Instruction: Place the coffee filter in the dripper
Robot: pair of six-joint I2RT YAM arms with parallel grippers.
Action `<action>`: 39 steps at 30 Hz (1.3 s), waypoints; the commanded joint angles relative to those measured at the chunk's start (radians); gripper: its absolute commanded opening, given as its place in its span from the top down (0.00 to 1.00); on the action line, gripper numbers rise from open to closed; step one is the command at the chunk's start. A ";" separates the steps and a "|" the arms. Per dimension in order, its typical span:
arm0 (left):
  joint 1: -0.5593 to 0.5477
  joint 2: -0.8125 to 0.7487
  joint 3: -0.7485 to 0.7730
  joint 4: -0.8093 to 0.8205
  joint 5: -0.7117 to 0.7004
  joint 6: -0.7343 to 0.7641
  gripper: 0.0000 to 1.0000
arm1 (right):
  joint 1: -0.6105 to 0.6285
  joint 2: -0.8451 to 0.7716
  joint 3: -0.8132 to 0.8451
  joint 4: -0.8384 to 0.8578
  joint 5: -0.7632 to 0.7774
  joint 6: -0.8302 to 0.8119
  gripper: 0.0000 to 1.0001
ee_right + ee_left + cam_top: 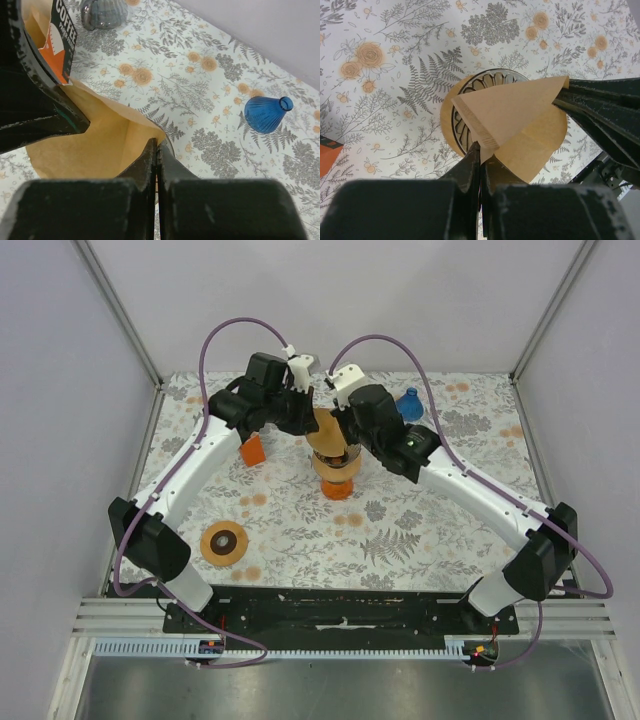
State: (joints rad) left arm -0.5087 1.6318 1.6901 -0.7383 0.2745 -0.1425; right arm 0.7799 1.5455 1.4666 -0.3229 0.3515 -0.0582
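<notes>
A brown paper coffee filter (327, 430) hangs between my two grippers above the dripper (338, 468), which stands on an orange base at the table's middle. In the left wrist view the filter (515, 112) is a folded cone lying over the dripper's dark ribbed bowl (470, 95). My left gripper (481, 152) is shut on the filter's seamed edge. My right gripper (157, 146) is shut on the opposite edge of the filter (95, 145), which has opened into a pocket. The right gripper's fingers (600, 107) show at the filter's tip.
A blue ribbed vase (408, 403) lies at the back right, also in the right wrist view (267, 113). An orange coffee filter packet (252, 451) stands left of the dripper. A brown round disc (225, 542) lies near front left. A grey ribbed pot (104, 12) is far off.
</notes>
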 commanded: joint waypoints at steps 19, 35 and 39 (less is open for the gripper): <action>-0.019 0.046 0.036 -0.105 0.129 0.122 0.87 | -0.103 0.054 0.212 -0.416 -0.348 0.155 1.00; -0.004 0.074 0.092 -0.087 -0.035 0.198 0.53 | -0.162 0.148 0.236 -0.415 -0.414 0.153 1.00; -0.001 0.077 0.062 -0.073 -0.040 0.201 0.61 | -0.163 0.154 0.228 -0.415 -0.416 0.150 1.00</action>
State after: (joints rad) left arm -0.5163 1.7252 1.7531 -0.8406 0.2630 0.0132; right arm 0.6220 1.6867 1.6573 -0.7441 -0.0498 0.0944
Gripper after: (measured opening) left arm 0.426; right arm 0.007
